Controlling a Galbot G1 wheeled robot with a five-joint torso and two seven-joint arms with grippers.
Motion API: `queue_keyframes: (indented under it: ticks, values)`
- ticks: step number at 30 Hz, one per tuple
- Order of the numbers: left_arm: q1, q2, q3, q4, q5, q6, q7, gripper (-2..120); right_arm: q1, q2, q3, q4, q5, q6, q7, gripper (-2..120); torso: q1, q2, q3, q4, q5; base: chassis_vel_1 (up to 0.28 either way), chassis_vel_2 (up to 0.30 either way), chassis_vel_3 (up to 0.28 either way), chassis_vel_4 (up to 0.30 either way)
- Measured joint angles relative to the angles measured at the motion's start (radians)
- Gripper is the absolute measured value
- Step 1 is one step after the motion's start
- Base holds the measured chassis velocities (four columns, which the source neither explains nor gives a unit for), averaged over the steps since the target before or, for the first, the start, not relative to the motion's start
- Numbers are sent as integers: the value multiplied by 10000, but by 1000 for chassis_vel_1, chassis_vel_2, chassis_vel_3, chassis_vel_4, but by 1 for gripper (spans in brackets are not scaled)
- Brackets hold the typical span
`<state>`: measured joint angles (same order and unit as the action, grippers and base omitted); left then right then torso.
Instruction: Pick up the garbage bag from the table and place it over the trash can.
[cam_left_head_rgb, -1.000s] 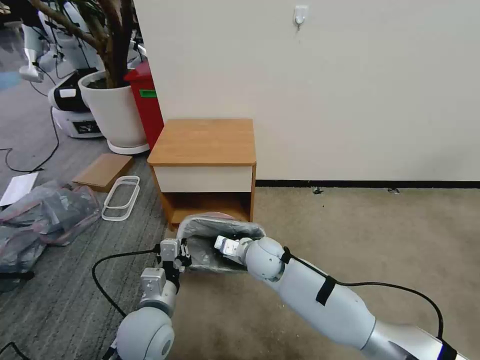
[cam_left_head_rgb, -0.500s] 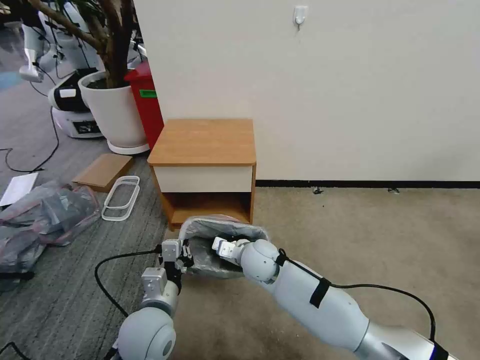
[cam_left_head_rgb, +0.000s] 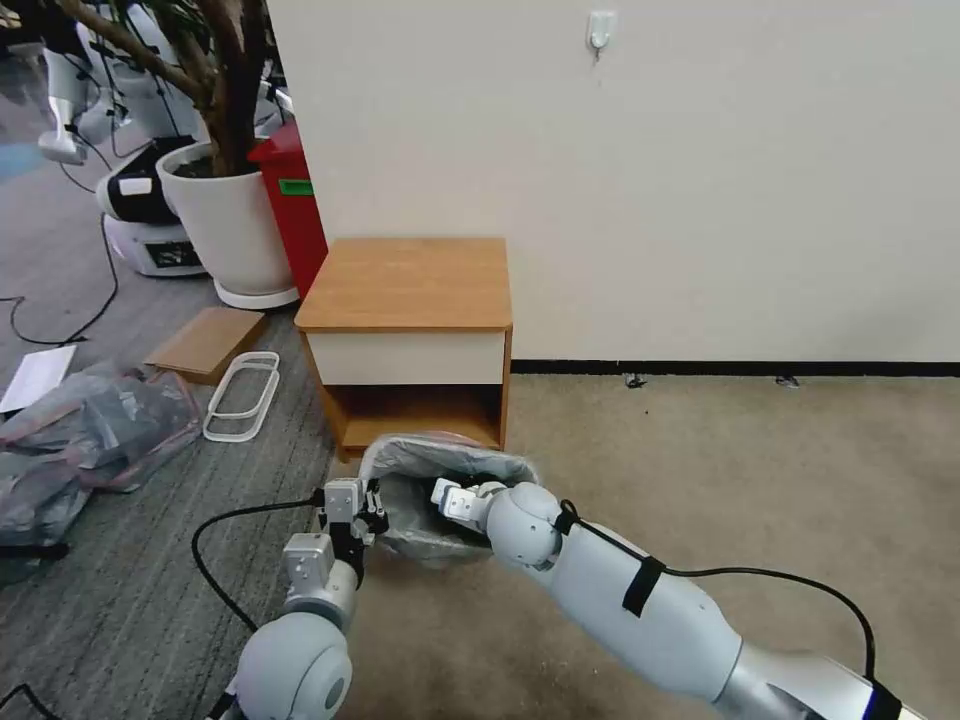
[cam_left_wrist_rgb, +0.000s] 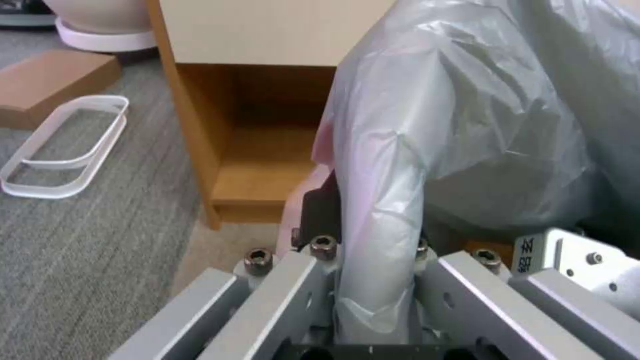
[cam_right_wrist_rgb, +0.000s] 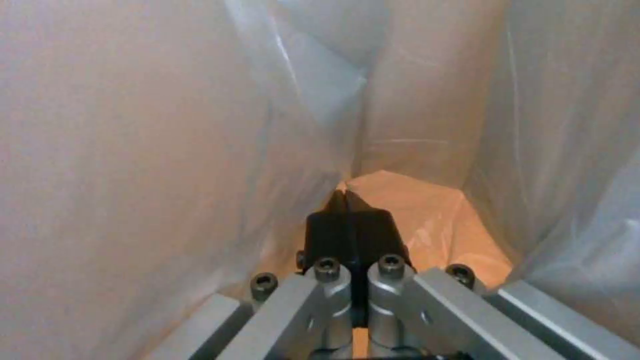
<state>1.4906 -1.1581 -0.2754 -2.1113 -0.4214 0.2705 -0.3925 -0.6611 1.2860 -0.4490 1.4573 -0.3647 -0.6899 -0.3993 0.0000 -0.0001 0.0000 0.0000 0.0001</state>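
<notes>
Now the garbage bag (cam_left_head_rgb: 420, 500) drapes the trash can (cam_left_head_rgb: 440, 548) before the worktop (cam_left_head_rgb: 405, 283), barely changed; left gripper (cam_left_head_rgb: 372, 508) fingers clamp its rim; right gripper (cam_right_wrist_rgb: 345, 197), fingers together, has shifted slightly inside.

Garbage bag (cam_left_head_rgb: 420, 470) apparently over trash can, before table (cam_left_head_rgb: 405, 285)

Grey garbage bag (cam_left_head_rgb: 420, 505); light-brown table (cam_left_head_rgb: 408, 282).

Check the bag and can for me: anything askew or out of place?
Bag is draped over the can's mouth, crumpled, nothing torn or spilled. Left end effector is shut on a fold at the near left rim. Right end effector is closed, reaching down inside the liner. Table top is bare.
</notes>
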Motion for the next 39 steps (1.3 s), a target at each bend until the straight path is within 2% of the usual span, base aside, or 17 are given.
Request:
queue_keyframes:
  ticks: [11, 17, 22, 30, 39]
  values:
    - [-10, 34, -107, -6, -50, 8, 13, 2, 68, -310, -168, 347, 574, 203, 330, 0, 0, 1, 0, 0, 0, 0, 0, 0, 0]
    - [-61, 29, -199, 126, -206, 5, 12, 2, 56, -868, -106, 1135, 1764, 400, 1059, 0, 0, 1, 0, 0, -1, 0, 0, 0, 0]
    - [-128, 63, -238, 243, -375, 1, 9, 2, 16, -1233, 80, 2031, 2331, 438, 1194, 0, 0, 0, -1, -1, -1, 0, 0, 0, 0]
    - [-105, 132, -265, 163, -836, 93, -38, 2, -42, -1091, -135, 2361, 2986, 321, 1465, 0, 0, 1, 0, 0, 0, 0, 0, 0, 0]
    - [64, 186, -323, -232, -1543, 298, -5, 2, 17, -892, -324, 1924, 3591, 593, 1810, 0, 0, 0, 0, 1, -1, 0, 0, 0, 0]
